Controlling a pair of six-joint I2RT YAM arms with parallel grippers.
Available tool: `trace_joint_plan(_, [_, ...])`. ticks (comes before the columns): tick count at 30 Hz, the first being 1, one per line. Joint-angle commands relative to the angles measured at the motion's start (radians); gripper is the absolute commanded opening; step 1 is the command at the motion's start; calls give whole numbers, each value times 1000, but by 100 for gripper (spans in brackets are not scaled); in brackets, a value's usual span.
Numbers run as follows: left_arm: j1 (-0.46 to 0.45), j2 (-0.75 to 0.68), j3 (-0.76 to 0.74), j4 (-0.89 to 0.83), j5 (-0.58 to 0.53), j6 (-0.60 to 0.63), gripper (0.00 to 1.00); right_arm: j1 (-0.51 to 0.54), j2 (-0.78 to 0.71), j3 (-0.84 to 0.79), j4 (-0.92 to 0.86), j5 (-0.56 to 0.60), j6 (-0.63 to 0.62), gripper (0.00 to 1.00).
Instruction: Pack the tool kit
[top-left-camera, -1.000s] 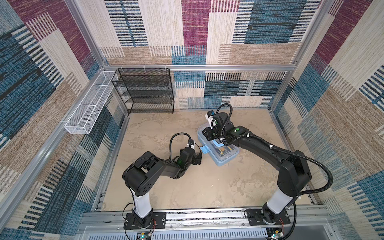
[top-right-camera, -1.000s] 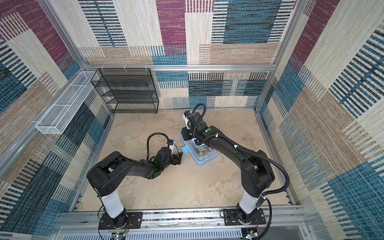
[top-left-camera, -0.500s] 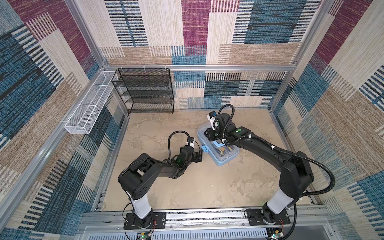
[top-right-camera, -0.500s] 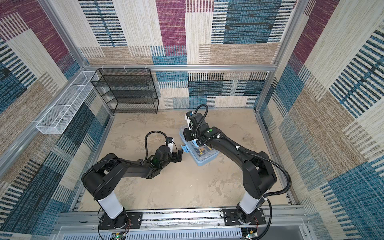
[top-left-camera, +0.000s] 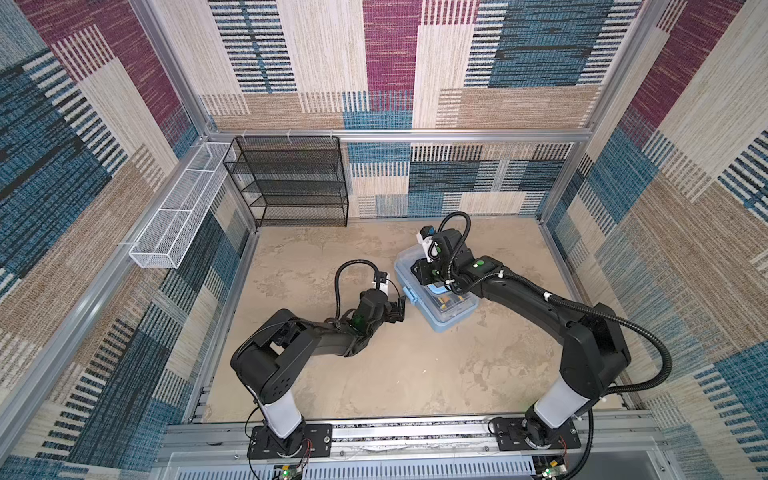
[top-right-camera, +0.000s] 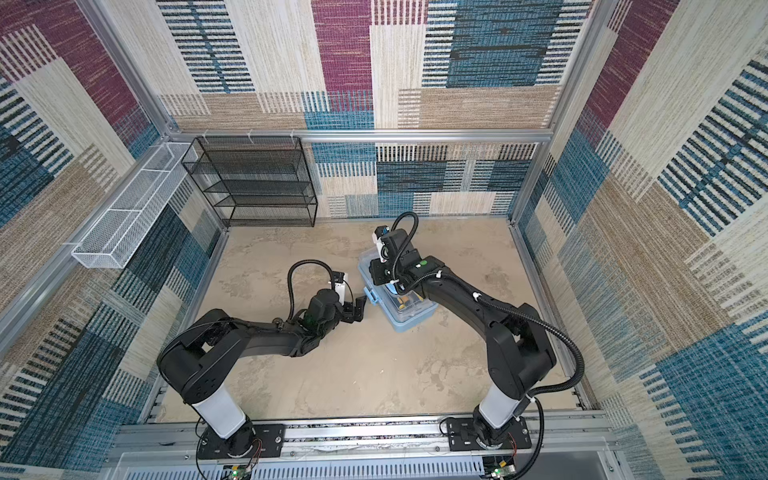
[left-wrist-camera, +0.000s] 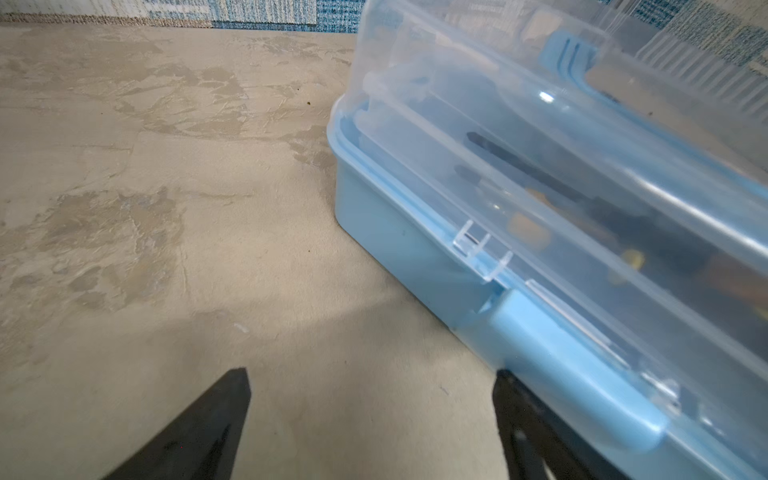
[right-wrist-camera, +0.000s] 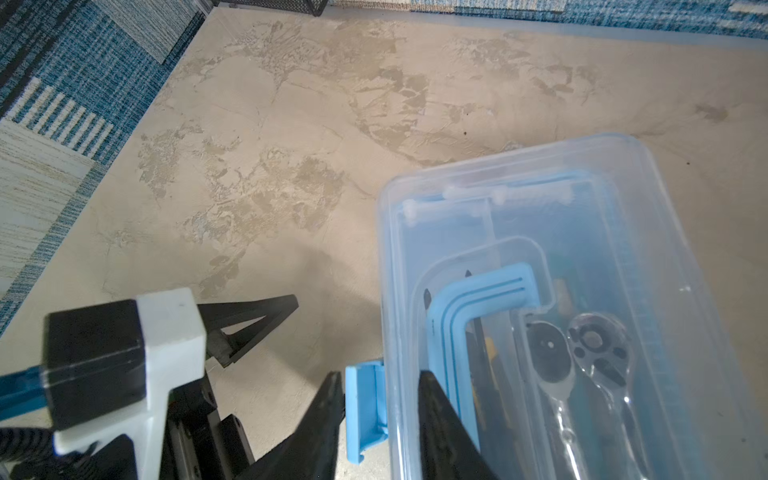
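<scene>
We read no text, label, brand, number or sign in any view; the tool kit (top-left-camera: 451, 319) carries no legible marking, anything finer is too small or blurred to tell

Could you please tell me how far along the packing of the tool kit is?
Done: the ratchets and other tools lie inside the tool kit under its closed clear lid. In hand: the right gripper hovers part open above the lid; the left gripper sits open beside it. Left: the latch seems to stick out unfastened, so snapping it shut probably remains.
</scene>
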Motion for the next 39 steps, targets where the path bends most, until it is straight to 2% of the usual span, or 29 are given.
trace_joint_plan(1, [1,-11,10,-12,-12,11,95,-2,-12,-3,25,6,13,34])
trace_joint_plan(11, [0,-14,41,-90,-3,26,95,-4,-19,-18,26,9,13,34])
trace_joint_plan(39, [1,-19,72,-133,4,28,95,-4,-29,-45,38,7,21,34])
